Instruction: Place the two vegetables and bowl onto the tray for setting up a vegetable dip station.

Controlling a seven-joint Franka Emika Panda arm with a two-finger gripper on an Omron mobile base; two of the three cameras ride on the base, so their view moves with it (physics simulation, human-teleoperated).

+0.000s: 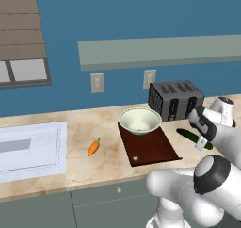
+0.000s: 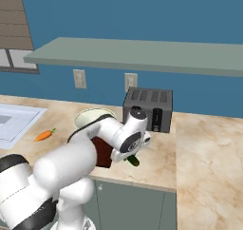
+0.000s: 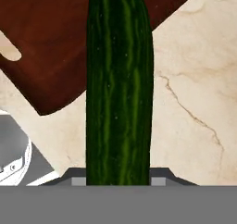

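Note:
The dark green cucumber (image 3: pixel 119 89) runs straight up the hand view from between my jaws, with my gripper (image 3: pixel 119 177) shut on it; its far end reaches over a corner of the dark reddish-brown tray (image 3: pixel 46 42). From the left base, the gripper (image 1: pixel 201 143) is low over the cucumber (image 1: pixel 186 134), just right of the tray (image 1: pixel 155 149). The pale green-white bowl (image 1: pixel 140 121) stands at the tray's far end. The orange carrot (image 1: pixel 93 148) lies on the counter left of the tray. The fingertips themselves show at the bottom of the hand view, one on each side of the cucumber.
A black toaster (image 1: pixel 175 100) stands close behind the cucumber, against the blue wall. The white flat sink area (image 1: pixel 28 149) takes up the counter's left end. A grey shelf (image 1: pixel 160 50) hangs above. The counter turns a corner to the right (image 2: pixel 209 148).

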